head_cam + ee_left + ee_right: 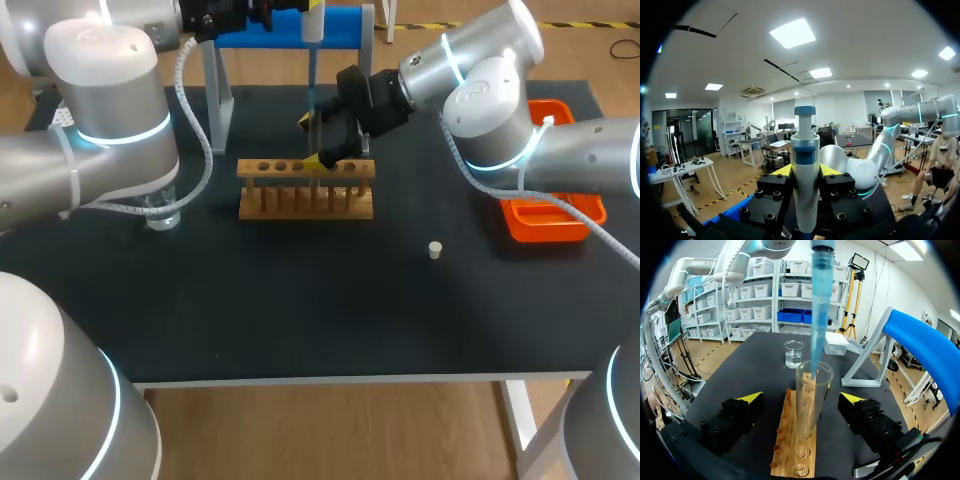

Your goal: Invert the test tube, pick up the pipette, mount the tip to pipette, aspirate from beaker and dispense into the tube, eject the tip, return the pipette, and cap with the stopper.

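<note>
Nearest on the black table (300, 310) lies the small white stopper (435, 249), alone, at about 4 o'clock from the rack (306, 195) and well apart from it. The wooden rack sits mid-table, its row of holes running 9 to 3 o'clock.

The beaker (793, 354) stands at 9 o'clock from the rack, partly hidden under the left arm's elbow in the head view. It holds a little clear liquid. The orange tray (545, 222) lies out at 3 o'clock, near the table's edge, under the right arm.

The glass tube (810, 395) stands upright in the rack, mouth up. The right gripper (801, 398) comes in from 2 o'clock and straddles the tube. It is released: its fingers (747, 407) stand wide, one on each side, and neither touches the glass.

A blue tip (820, 305) comes straight down from above, its end just inside the tube's mouth. It is mounted on the pipette (805, 165), which hangs upright over the rack. The left gripper (805, 171) is clenched on the pipette's white body, a yellow pad on each side of it, with the blue plunger cap above the fingers.

Farthest, at 12 o'clock from the rack, is the stand (285, 27), a blue bar on grey legs near the table's far edge.
</note>
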`<state>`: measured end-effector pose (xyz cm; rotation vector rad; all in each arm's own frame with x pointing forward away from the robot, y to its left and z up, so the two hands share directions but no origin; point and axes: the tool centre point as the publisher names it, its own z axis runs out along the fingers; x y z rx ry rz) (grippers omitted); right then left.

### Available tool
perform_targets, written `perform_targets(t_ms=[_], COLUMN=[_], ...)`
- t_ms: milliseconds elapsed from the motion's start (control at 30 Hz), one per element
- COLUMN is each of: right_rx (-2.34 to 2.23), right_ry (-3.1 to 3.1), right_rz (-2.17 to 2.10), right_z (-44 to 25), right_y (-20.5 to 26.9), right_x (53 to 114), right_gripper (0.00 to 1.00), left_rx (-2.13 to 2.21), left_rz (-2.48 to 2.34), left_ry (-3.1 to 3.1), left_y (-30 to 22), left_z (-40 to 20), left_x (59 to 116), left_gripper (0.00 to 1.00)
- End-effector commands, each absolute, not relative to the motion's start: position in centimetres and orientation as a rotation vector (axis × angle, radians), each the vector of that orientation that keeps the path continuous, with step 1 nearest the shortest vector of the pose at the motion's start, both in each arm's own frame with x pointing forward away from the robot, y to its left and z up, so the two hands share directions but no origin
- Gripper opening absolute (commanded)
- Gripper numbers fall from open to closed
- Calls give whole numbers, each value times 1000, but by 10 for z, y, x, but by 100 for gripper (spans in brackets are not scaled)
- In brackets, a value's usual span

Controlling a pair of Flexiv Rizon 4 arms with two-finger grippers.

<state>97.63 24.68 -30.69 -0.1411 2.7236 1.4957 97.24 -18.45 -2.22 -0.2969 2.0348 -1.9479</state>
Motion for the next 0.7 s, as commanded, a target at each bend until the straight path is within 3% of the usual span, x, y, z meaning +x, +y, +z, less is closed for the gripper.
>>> perform_targets(t_ms=[33, 700], right_rx=[-143, -143], right_ry=[2728, 2728], right_rz=[1494, 1494], right_z=[-306, -306], right_y=[246, 246], right_x=[977, 977], right_gripper=[100, 100], left_rx=[-293, -271], left_rz=[-1941, -1991], left_ry=[2030, 1997], left_y=[-185, -196], left_z=[-22, -21], left_x=[973, 973], left_gripper=[0, 0])
